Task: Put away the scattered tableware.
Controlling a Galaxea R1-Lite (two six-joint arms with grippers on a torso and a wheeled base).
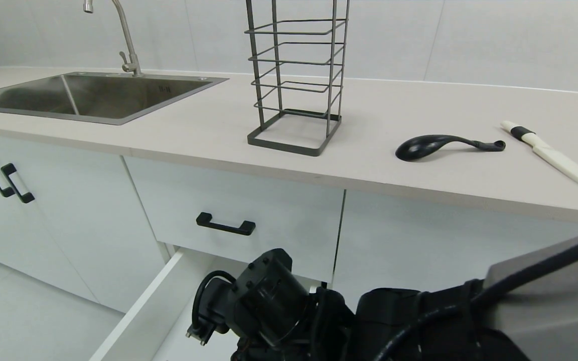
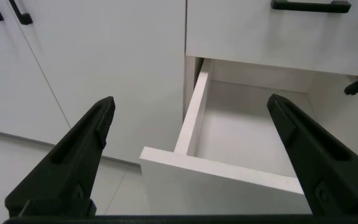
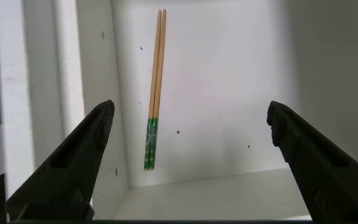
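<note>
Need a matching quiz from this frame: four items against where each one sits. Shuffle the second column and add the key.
Items
1. black curved spoon
2. white knife with a black band
3. pair of wooden chopsticks with green ends
4. dark wire rack

Places
A. lying inside the open white drawer
B. upright on the pale countertop, between the steel sink and the spoon
C. at the countertop's right end, beyond the spoon
D. lying on the countertop between the rack and the knife

Pairs: 1-D, 2-C, 3-A, 4-B
</note>
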